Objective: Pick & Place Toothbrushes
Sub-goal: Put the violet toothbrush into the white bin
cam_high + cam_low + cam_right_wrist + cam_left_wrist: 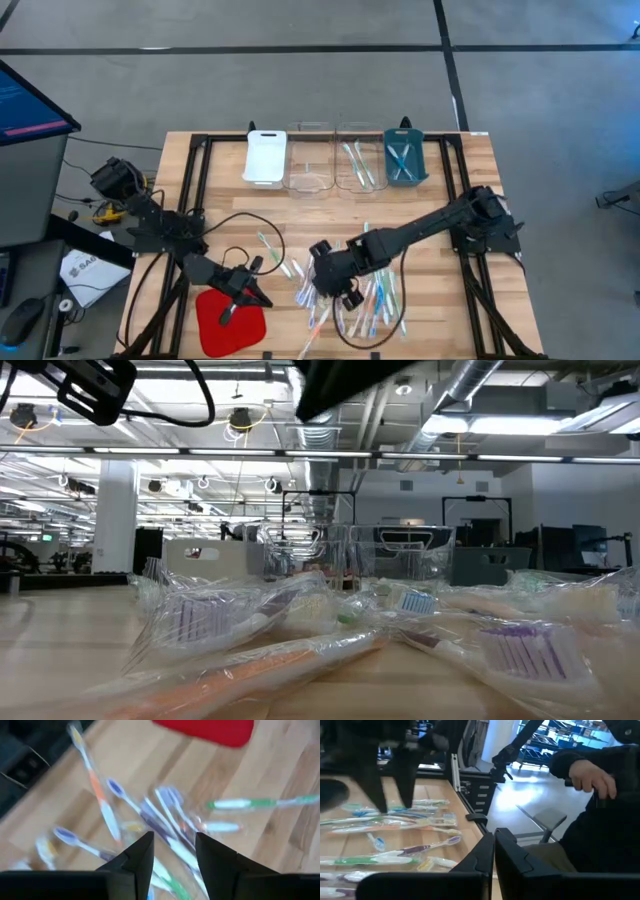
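Toothbrushes (355,300) piled | right pincer (172,851) spread, above pile, nothing held | left pincer (240,290) pressed together over red pad (232,322)

toothbrushes (165,820) blurred, red pad (205,731) cut off — person (600,820) too

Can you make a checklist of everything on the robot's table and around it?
Surface: wooden table, on a black frame.
Job's things: toothbrushes in a loose heap near the front edge; a few already lie in the clear tray and the blue tray.
Clutter: red pad at front left; white tray and another clear tray at the back.
Grippers: left gripper shut over the red pad, holding nothing; right gripper open above the heap.
Cables: black cable looping across the table.
Surroundings: monitor at left; a person's hand beside the table.
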You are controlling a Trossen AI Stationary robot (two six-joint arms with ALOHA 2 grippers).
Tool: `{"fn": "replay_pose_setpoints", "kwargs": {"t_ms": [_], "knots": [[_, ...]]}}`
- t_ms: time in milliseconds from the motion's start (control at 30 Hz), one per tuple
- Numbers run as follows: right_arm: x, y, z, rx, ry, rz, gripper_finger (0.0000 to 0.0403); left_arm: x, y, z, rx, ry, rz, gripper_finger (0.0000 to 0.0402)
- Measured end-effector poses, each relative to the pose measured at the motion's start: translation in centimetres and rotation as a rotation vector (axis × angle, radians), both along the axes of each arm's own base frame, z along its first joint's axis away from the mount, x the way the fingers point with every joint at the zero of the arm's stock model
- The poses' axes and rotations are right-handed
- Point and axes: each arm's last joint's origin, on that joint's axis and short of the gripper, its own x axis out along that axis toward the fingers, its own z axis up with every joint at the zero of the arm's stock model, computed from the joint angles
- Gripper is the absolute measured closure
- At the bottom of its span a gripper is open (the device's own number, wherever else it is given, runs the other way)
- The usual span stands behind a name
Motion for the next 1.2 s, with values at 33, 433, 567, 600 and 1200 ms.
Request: {"fn": "replay_pose_setpoints", "kwargs": {"t_ms": [33,433,567,600,1200], "knots": [[0.0,-0.4,-0.6,-0.009,0.0,0.004,0.0266,-0.1,-0.1,0.0,-0.001,0.0,0.007,0.0394],[-1.2,0.7,-4.4,-0.285,-0.095,0.222,0.0245,-0.1,-0.1,0.0,-0.01,0.006,0.035,0.0394],[-1.2,2.3,-3.9,-0.399,-0.197,0.231,0.0231,-0.1,-0.1,0.0,-0.008,0.006,0.041,0.0394],[-1.2,2.5,-3.8,-0.397,-0.21,0.236,0.0227,-0.1,-0.1,-0.1,-0.007,0.006,0.043,0.0394],[2.0,5.3,-9.2,-0.432,-0.034,0.269,0.0189,0.2,0.0,-0.8,0.011,0.02,0.062,0.0394]]}}
